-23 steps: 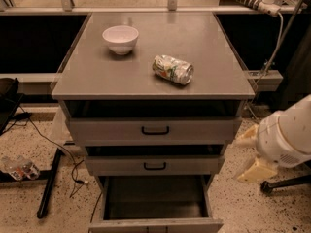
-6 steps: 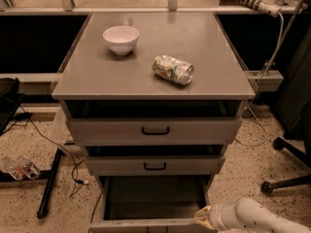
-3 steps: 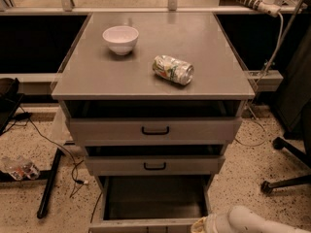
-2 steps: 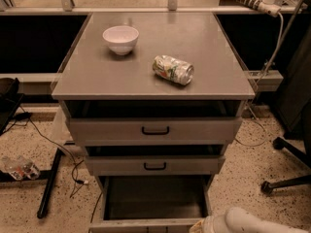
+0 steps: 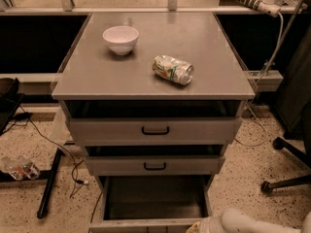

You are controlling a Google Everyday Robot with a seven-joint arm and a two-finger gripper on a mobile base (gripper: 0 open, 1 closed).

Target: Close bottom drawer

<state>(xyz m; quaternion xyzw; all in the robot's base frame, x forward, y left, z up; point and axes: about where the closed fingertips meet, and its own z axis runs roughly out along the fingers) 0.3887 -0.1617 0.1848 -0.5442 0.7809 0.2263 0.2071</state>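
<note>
Honestly, the gripper (image 5: 193, 226) sits low in view at the front right corner of the bottom drawer (image 5: 146, 223), and I can't tell if it's open or clamped. The drawer's pulled well out. Pushing off-centre like that could skew it on its rails, or the tip might slip off the edge. Up on the table (image 5: 209, 72): white bowl (image 5: 120, 39), crushed can (image 5: 173, 70). Speckled floor (image 5: 243, 164), cables (image 5: 48, 142) on the left.
</note>
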